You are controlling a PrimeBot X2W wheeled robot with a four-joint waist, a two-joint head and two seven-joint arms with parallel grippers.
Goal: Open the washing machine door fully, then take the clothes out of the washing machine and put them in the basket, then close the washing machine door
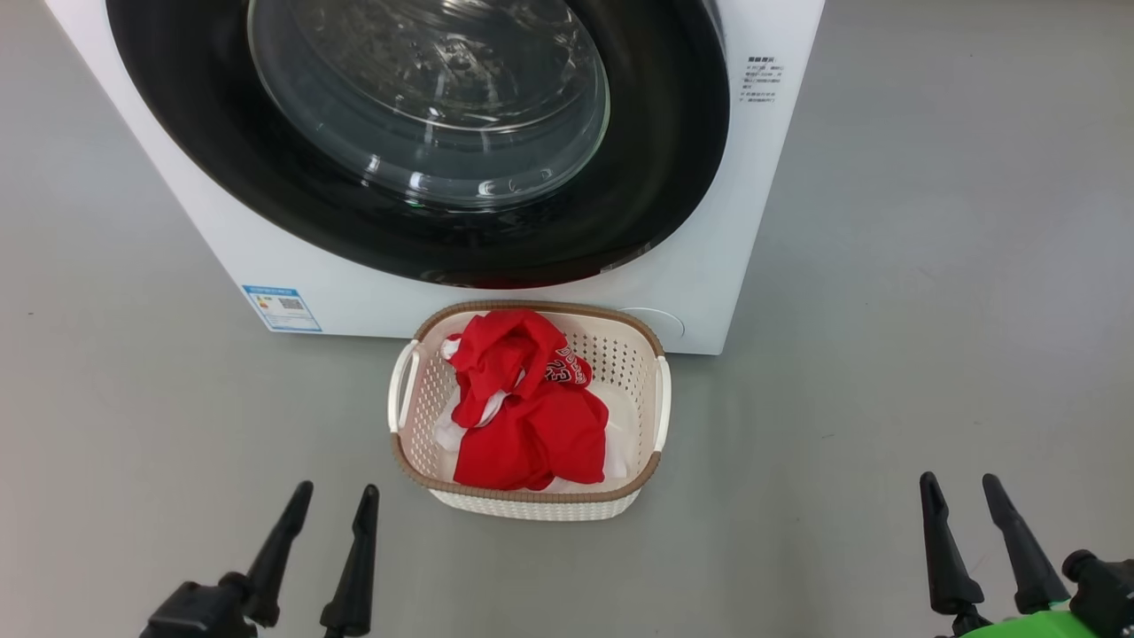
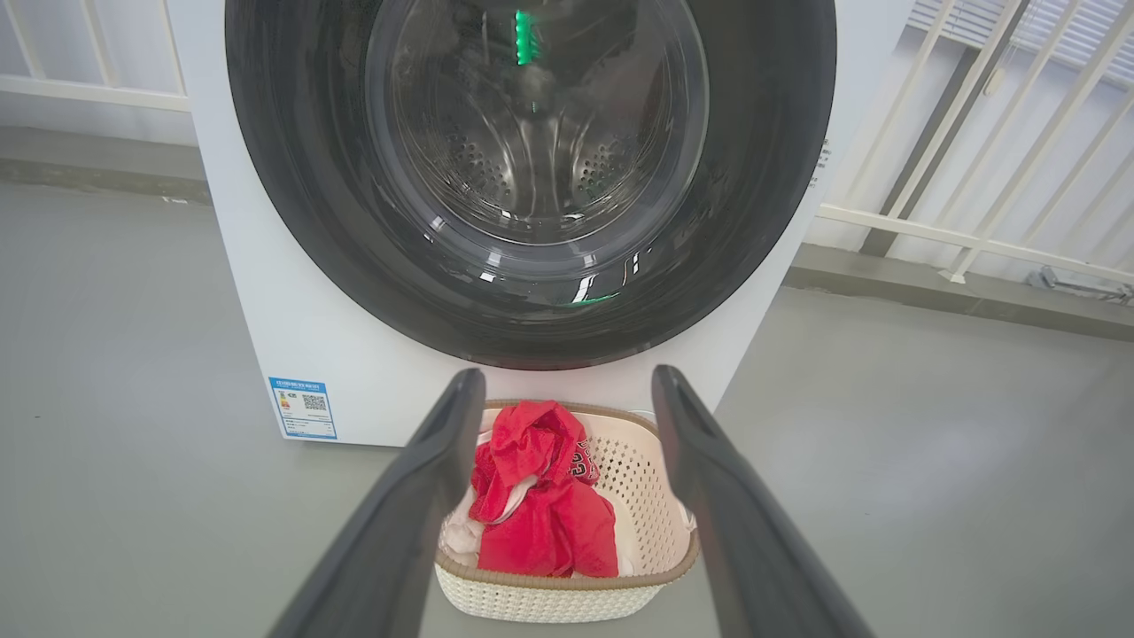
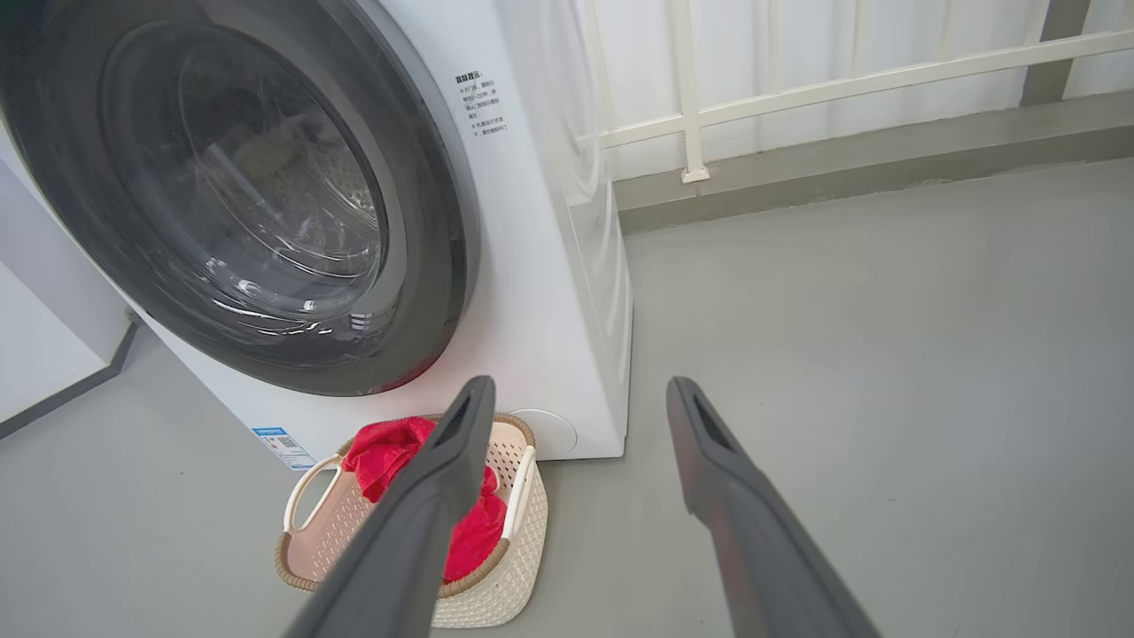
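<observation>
Hands: left hand [image 1: 337,487] and right hand [image 1: 959,478] both spread, empty, low on either side of the basket [image 1: 532,507]. The basket is on the floor just in front of the washing machine [image 1: 709,292], with the clothes [image 1: 523,416] heaped inside, red on top. Risk 1: a careless forward reach clips the light basket and shoves or tips it. The washing machine door [image 1: 221,151] looks flush with the front; the drum reads empty through the glass. Risk 2: can't tell if the latch caught, so the door may pop open. Task looks near done.
</observation>
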